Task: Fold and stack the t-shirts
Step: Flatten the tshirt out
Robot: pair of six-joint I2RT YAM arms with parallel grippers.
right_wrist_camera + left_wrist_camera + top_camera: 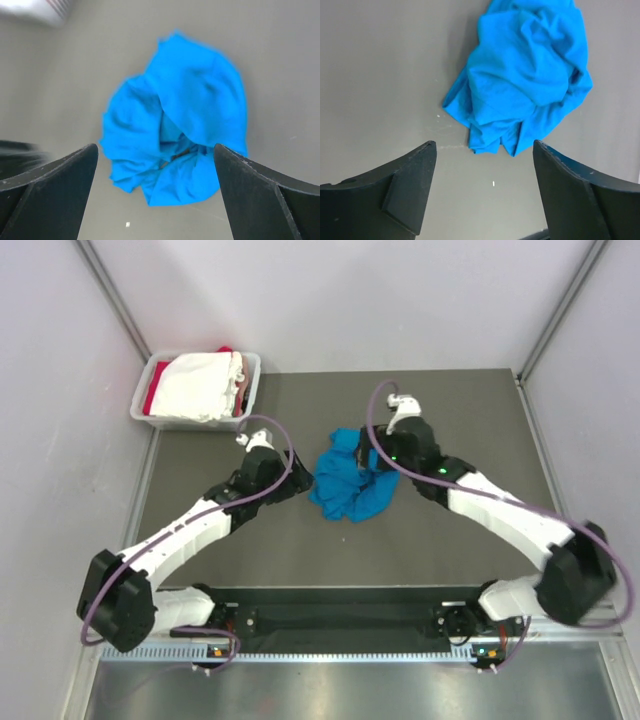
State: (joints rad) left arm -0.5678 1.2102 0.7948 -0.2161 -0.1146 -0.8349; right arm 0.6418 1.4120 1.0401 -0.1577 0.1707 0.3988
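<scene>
A bright blue t-shirt point(350, 480) lies crumpled in a heap in the middle of the dark table. My left gripper point(301, 480) sits just to its left, open, with only bare table between its fingers point(415, 185); in the left wrist view the blue t-shirt point(525, 75) lies a little ahead of the tips. My right gripper point(378, 458) hovers at the heap's upper right edge, open, and in its blurred view the blue t-shirt point(180, 125) spreads ahead of and between the fingers point(250, 195). A white t-shirt point(203, 385) and a red one point(150, 400) lie in the tub.
The pale grey plastic tub point(250, 375) stands at the table's back left corner. Grey walls close in the left, back and right sides. Purple cables loop over both arms. A metal rail runs along the near edge by the arm bases point(340, 620).
</scene>
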